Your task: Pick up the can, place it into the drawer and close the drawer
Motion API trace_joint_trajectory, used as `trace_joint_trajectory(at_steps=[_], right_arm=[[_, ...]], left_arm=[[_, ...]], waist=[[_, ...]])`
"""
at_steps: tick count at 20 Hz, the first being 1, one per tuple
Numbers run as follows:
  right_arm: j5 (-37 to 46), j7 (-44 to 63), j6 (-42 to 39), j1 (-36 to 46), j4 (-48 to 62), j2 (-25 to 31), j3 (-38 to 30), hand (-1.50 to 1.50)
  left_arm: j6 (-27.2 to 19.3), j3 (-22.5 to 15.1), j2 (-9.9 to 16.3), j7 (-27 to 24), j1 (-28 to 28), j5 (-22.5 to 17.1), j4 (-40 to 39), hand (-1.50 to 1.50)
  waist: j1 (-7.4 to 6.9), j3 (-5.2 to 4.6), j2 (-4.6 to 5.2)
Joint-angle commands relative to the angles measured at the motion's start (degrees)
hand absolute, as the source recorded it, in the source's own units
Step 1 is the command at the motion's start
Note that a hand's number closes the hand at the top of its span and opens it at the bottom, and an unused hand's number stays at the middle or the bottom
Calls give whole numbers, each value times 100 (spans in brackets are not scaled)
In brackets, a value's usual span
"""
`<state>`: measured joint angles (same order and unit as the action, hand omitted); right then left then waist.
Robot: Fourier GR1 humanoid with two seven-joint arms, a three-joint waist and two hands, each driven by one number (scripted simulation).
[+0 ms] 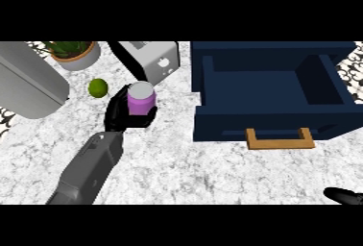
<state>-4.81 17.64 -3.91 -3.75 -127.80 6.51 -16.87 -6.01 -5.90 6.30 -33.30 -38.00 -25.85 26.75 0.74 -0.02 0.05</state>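
Observation:
A purple can with a silver top stands upright on the marble counter, left of the drawer. My left hand is curled round it from below and from the left, and hides its lower part. The dark blue drawer is pulled open at the right, with a wooden handle on its front; its inside shows nothing in it. Only the fingertips of my right hand show at the lower right corner, well away from the drawer.
A green lime lies just left of the can. Behind the can stands a toaster. A potted plant is at the back left, and a large grey appliance fills the left edge.

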Motion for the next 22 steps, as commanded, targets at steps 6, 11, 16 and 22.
trace_joint_trajectory(at_steps=[6, 11, 16, 22], right_arm=[[-108, -102, -71, -250, -108, 18, -269, -150], [-220, -150, -242, -522, -296, -44, -228, -150], [111, 118, 25, 14, -174, 48, -125, -150], [159, 195, -22, -277, -438, -172, 122, -150]], left_arm=[[-328, -475, 106, 1696, -462, 373, 1668, 150], [-935, -556, -101, 2613, -752, 488, 2617, 150], [-1076, -309, -85, 3329, -1652, 565, 2523, 150], [-1622, -512, -237, 4298, -2391, 992, 2888, 150]], waist=[[-105, 8, -48], [-83, 7, -45], [-43, 3, -7], [-33, 5, -20]])
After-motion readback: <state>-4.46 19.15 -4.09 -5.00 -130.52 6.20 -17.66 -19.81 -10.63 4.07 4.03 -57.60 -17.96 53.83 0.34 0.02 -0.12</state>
